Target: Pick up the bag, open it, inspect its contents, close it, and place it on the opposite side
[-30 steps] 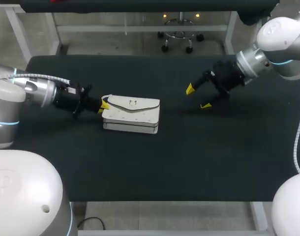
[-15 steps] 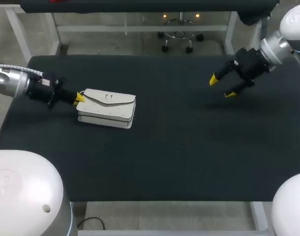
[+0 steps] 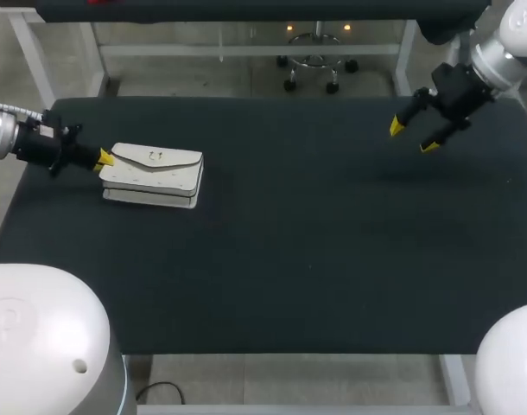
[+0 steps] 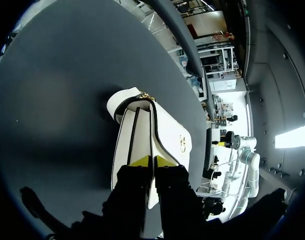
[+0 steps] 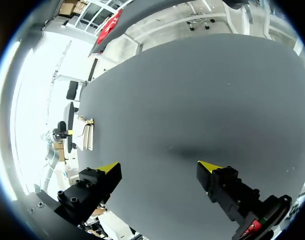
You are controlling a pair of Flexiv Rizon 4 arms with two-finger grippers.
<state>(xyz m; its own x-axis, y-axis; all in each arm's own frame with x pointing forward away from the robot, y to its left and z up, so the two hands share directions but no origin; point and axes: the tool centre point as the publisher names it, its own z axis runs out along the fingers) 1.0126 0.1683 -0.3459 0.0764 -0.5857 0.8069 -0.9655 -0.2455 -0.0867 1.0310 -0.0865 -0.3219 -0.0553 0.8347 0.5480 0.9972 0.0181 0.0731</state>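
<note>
My left gripper, pinching the white bag by its end, has pulled it over to the left side of the table, and my right gripper has backed off with fingers wide apart, so I think placing is almost done.

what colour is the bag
The bag is white with dark seams; left wrist view shows it best.

A broad table (its top matte black, evenly lit) spans the view.
</note>
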